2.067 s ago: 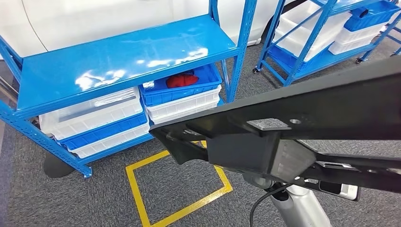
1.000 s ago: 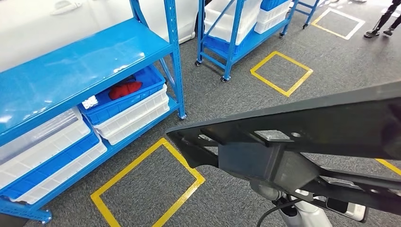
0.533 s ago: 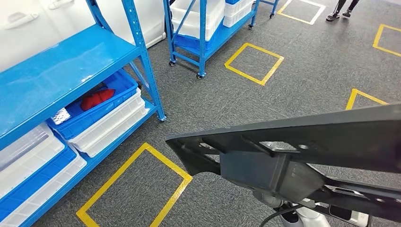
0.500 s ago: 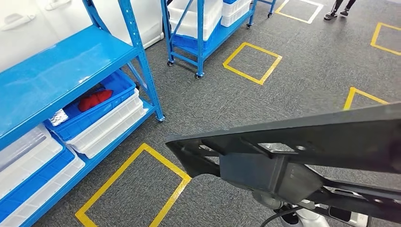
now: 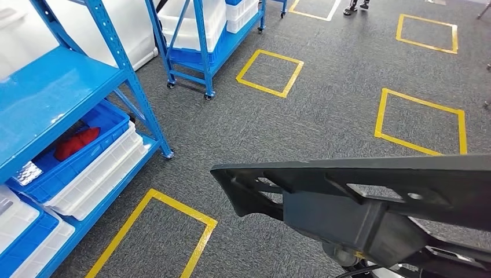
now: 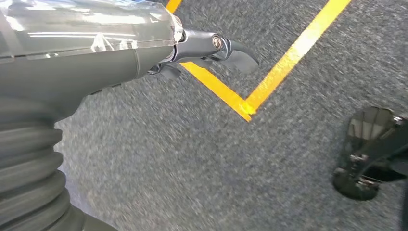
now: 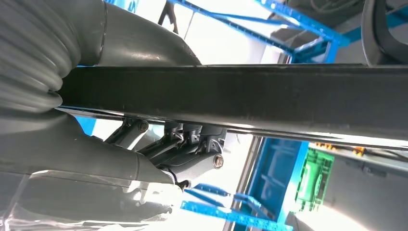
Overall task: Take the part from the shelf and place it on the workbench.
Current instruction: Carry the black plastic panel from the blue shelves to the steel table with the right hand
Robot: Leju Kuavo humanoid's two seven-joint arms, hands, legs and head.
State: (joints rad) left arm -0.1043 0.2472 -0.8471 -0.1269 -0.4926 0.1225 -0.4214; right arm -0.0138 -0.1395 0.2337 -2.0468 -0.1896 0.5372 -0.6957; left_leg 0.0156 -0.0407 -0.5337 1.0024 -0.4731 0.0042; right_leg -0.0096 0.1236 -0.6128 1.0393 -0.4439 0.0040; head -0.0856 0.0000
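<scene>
A long black part (image 5: 359,185), flat with ribs and a boxy block under it, stretches across the lower right of the head view above the carpet. The right wrist view shows the same part (image 7: 240,96) as a dark bar. My right hand (image 7: 144,159) grips it, thumb on one side and fingers on the other. My left hand (image 6: 144,43) hangs over the grey carpet and holds nothing, its dark fingers (image 6: 235,50) loosely extended. The blue shelf (image 5: 52,87) stands at the left, apart from the part.
On the shelf's lower level a blue bin (image 5: 98,124) holding something red sits on white bins. A wheeled blue rack (image 5: 197,35) stands at the back. Yellow tape squares (image 5: 269,72) mark the carpet. A person's feet (image 5: 356,7) are at the far edge.
The camera has turned right: the shelf has slid to the left edge and more open carpet with yellow squares has come in. The part stays in the right hand's grip.
</scene>
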